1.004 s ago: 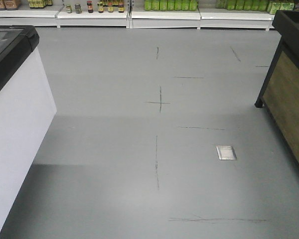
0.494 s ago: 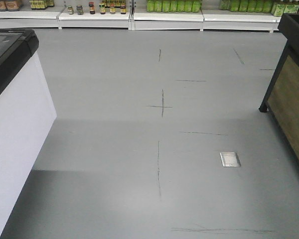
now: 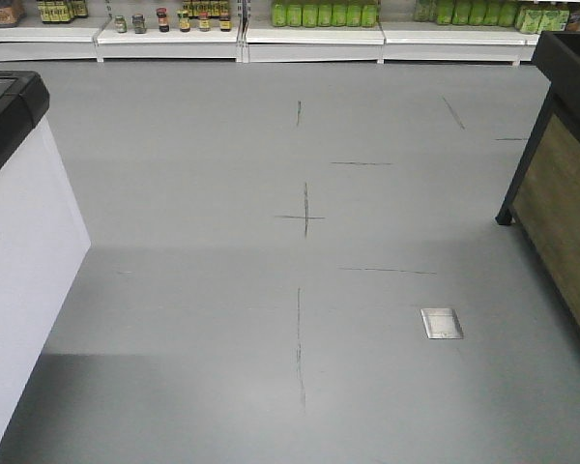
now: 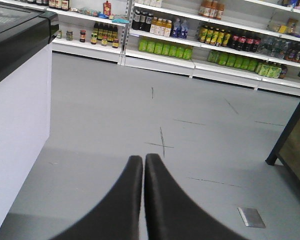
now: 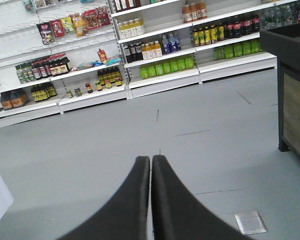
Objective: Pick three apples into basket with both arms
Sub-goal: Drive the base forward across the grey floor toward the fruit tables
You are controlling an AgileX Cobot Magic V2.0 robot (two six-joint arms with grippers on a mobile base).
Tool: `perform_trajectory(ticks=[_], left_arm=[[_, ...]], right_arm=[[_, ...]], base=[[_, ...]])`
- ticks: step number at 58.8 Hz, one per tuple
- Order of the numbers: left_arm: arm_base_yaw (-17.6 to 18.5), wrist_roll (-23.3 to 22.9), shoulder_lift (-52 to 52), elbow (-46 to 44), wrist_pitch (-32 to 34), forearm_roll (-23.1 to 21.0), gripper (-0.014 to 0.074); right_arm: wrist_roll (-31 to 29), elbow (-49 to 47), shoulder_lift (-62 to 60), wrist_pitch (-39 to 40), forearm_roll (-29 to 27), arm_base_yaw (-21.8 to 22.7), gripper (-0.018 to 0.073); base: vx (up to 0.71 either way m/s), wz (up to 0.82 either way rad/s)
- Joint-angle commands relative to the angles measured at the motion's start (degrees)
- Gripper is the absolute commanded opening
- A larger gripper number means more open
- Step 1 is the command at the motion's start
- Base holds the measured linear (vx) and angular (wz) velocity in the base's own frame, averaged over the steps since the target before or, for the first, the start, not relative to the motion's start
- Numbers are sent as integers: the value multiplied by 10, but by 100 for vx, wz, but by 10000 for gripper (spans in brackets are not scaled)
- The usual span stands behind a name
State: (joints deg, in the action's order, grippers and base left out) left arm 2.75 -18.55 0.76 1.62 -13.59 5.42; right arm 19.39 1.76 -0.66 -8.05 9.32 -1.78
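No apples and no basket show in any view. My left gripper (image 4: 143, 159) is shut and empty, its black fingers held over the grey floor. My right gripper (image 5: 151, 160) is also shut and empty above the floor. Neither gripper shows in the front view, which holds only the shop aisle.
A white freezer cabinet with a black rim (image 3: 19, 222) stands at the left, also in the left wrist view (image 4: 20, 95). A black-framed wooden stand (image 3: 561, 184) is at the right. Stocked shelves (image 3: 271, 24) line the far wall. A metal floor plate (image 3: 441, 323) lies in the grey floor.
The front view has shifted: the freezer has slid left, the shelves and floor marks have moved down the picture and a little left, and the floor plate lies lower. The base is moving.
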Motion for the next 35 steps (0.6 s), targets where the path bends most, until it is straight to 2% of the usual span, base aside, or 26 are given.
perform_trajectory(ticks=[1, 35], left_arm=[[3, -4, 7, -14, 42, -1, -6], [3, -4, 7, -14, 42, -1, -6]], right_arm=[[-5, 6, -7, 41, 8, 3, -5], [-5, 6, -7, 41, 8, 3, -5]], base=[[17, -6], [18, -8]])
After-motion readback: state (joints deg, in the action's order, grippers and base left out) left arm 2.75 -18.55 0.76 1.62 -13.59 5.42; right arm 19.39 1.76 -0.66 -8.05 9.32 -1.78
